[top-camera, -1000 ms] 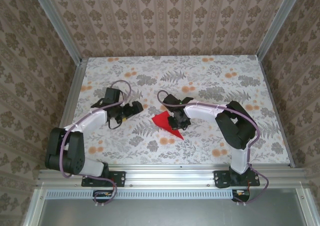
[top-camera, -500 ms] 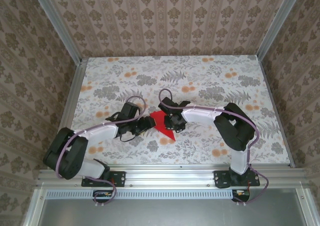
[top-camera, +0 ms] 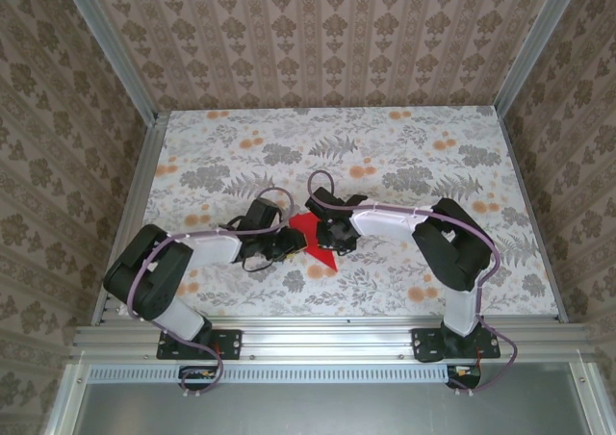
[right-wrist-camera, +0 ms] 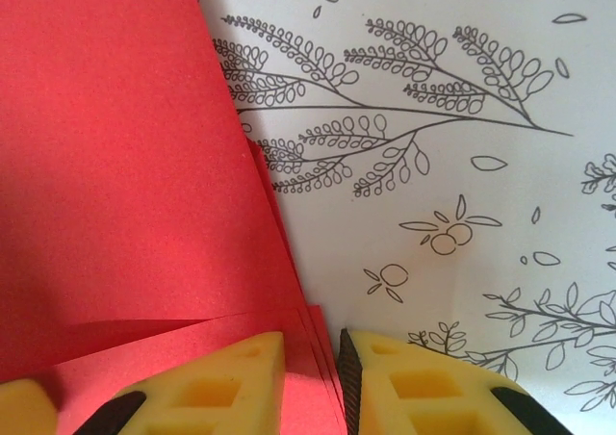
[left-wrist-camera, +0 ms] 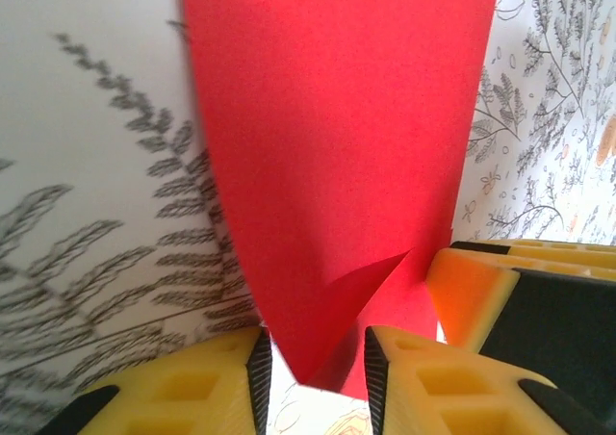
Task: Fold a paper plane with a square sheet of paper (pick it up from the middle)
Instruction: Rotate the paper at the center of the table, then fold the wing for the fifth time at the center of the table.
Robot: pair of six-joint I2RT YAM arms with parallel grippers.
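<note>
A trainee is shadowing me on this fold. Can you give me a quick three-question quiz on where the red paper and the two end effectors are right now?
1. Multiple choice: in the left wrist view, what reaches down between the fingers of the left end effector?
A) a cable
B) a narrow end of the red paper
C) a pen

2. True or false: in the top view, the right end effector sits at the far edge of the table, well away from the paper.

3. Fill in: in the right wrist view, the paper covers the ___ side of the picture.

Key: 1 B. 2 false; both end effectors meet at the paper. 3 left.
</note>
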